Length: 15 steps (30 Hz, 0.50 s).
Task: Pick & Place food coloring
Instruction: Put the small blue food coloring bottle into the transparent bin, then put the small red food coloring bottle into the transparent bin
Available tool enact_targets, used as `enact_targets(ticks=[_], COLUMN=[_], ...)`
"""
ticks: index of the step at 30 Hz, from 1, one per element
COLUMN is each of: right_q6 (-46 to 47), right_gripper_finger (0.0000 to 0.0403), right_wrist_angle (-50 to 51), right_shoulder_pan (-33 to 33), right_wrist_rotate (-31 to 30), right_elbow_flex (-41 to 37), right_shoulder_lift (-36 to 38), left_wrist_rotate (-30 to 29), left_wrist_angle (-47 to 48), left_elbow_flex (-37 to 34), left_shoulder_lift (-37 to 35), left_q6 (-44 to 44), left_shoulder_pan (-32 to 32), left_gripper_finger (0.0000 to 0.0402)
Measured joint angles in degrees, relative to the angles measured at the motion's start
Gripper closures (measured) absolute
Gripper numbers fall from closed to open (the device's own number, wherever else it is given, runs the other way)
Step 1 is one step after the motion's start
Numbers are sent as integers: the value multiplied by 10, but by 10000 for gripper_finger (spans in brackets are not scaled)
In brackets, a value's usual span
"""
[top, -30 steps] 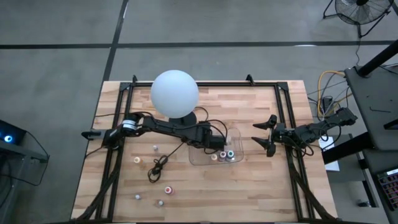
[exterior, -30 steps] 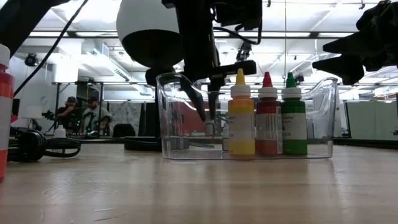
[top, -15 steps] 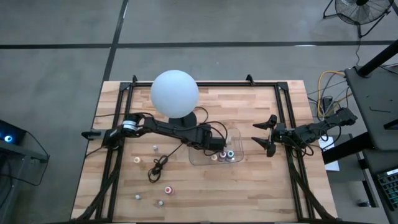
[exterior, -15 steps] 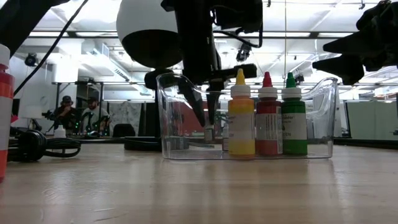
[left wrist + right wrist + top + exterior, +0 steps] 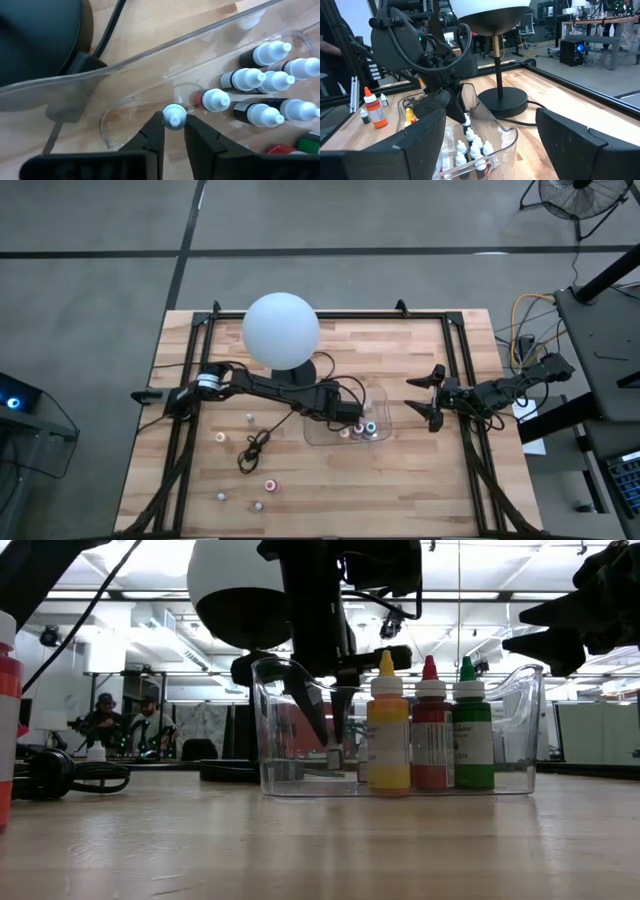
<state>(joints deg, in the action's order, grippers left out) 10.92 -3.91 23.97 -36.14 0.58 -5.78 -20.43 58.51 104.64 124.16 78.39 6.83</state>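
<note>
Your left gripper (image 5: 174, 131), lowered into the tray (image 5: 150, 55), has just begun loosening on the white-capped bottle (image 5: 174, 116); right gripper (image 5: 432, 396) waits, jaws apart.

Both arms are dark, near black, built of slim jointed segments; the left arm (image 5: 262, 386) wears a pale silver band near its base; its fingers (image 5: 153, 137) are matte black wedges; the right gripper (image 5: 432, 393) ends in broad, flat black paddles.

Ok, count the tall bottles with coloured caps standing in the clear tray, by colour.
yellow bottle: 1
red bottle: 1
green bottle: 1
Total: 3
</note>
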Motion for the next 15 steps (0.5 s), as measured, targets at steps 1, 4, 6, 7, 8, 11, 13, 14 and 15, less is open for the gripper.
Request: enact_targets(ticks=[1,4,6,7,8,11,13,14,15], right_q6=[0,0,0,0,0,0,0,0,0], right_gripper_finger=[105,104,102,101,100,97,95,94,93], right_wrist_angle=[0,0,0,0,0,0,0,0,0], right_shoulder_pan=[0,0,0,0,0,0,0,0,0], right_wrist_rotate=[0,0,0,0,0,0,0,0,0], right_elbow_flex=[0,0,0,0,0,0,0,0,0], right_shoulder_lift=[0,0,0,0,0,0,0,0,0], left_wrist_rotate=[0,0,0,-1,-3,-6,-6,-7,-6], left_wrist_angle=[0,0,0,0,0,0,0,0,0], left_elbow_flex=[0,0,0,0,0,0,0,0,0], left_shoulder_lift=[0,0,0,0,0,0,0,0,0], left_q6=[-1,-1,1,1,2,8,12,12,12], left_shoulder_pan=[0,0,0,0,0,0,0,0,0], left_gripper_finger=[356,344,337,333,330,316,306,300,294])
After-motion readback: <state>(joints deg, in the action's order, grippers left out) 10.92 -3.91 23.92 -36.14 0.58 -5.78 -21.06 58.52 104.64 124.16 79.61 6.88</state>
